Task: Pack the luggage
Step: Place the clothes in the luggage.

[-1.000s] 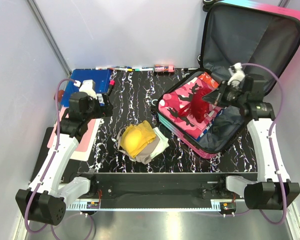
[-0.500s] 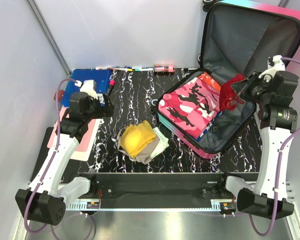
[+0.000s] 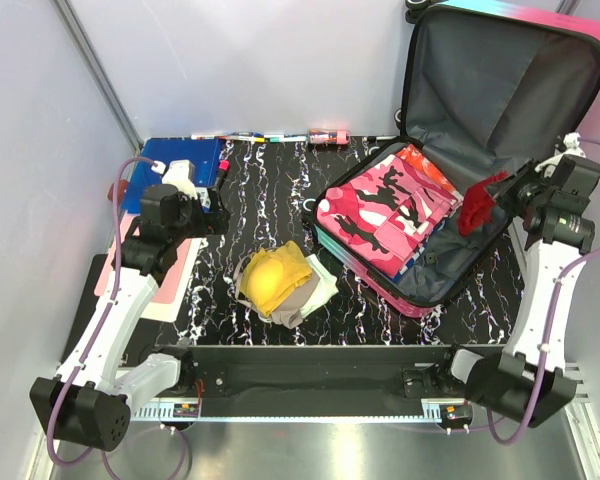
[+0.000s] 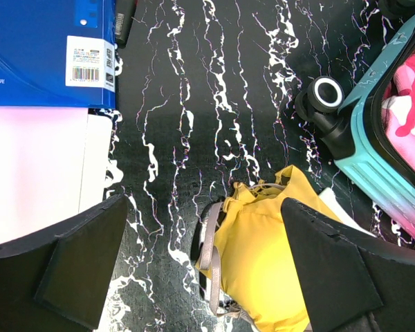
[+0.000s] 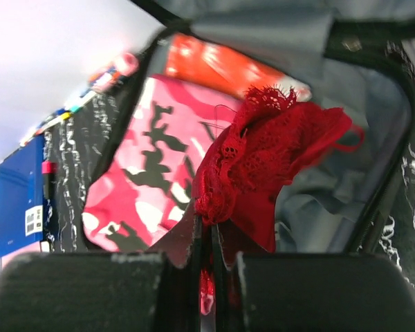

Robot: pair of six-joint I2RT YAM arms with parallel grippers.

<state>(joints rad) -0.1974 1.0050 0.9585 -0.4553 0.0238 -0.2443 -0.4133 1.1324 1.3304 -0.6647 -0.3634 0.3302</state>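
In the top view, the right gripper (image 3: 502,187) has swung away from the packed clothes toward the right side of the luggage (image 3: 490,90) over the last second. It carries a red lace garment (image 3: 475,205), while the left arm has stayed put. The case lies open at the table's far right with its lid propped upright. The garment hangs near the lower shell's right rim, so letting go here could leave it draped over the edge or caught when the lid shuts.

In the left wrist view, the left gripper (image 4: 204,204) is spread wide and empty above a yellow bundle (image 4: 270,256), which sits on the table just beside the case's wheeled corner and is not yet packed.

In the right wrist view, the jaws are pinched narrowly on a small fold of lace. Most of the fabric dangles free over the grey lining (image 5: 332,187) beside the pink camouflage clothing (image 5: 145,180), so a quick swing could work it loose.
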